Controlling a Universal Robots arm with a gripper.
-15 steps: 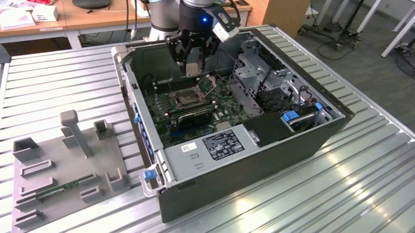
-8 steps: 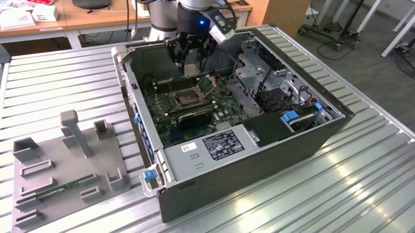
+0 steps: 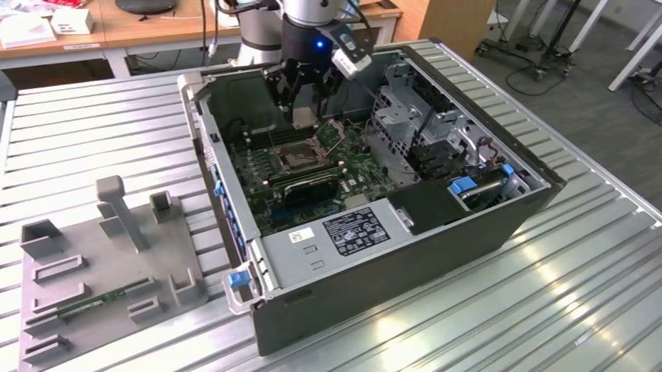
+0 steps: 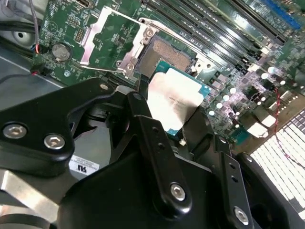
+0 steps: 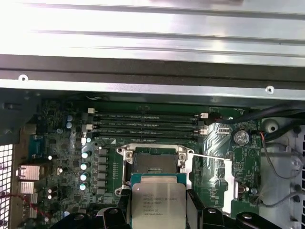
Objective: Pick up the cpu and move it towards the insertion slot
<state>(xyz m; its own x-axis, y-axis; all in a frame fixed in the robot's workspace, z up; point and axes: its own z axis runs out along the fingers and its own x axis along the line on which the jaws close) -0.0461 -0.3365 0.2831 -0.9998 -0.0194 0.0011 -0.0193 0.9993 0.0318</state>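
Fingers (image 4: 143, 124) clasp the cpu (image 4: 174, 102) by its edges — silvery face showing — just short of the insertion slot (image 4: 164, 55), bracket swung open. Above, the arm (image 3: 300, 31) reaches straight down into the computer case (image 3: 435, 225) on the tabletop (image 3: 579, 294).

Cpu (image 5: 158, 204) silver face up, clamped at two opposite edges between the black fingers (image 5: 121, 210) of the hand (image 5: 159, 212), held above the green board (image 5: 62, 157), just short of the open slot (image 5: 153, 164), memory slots (image 5: 145, 125) beyond
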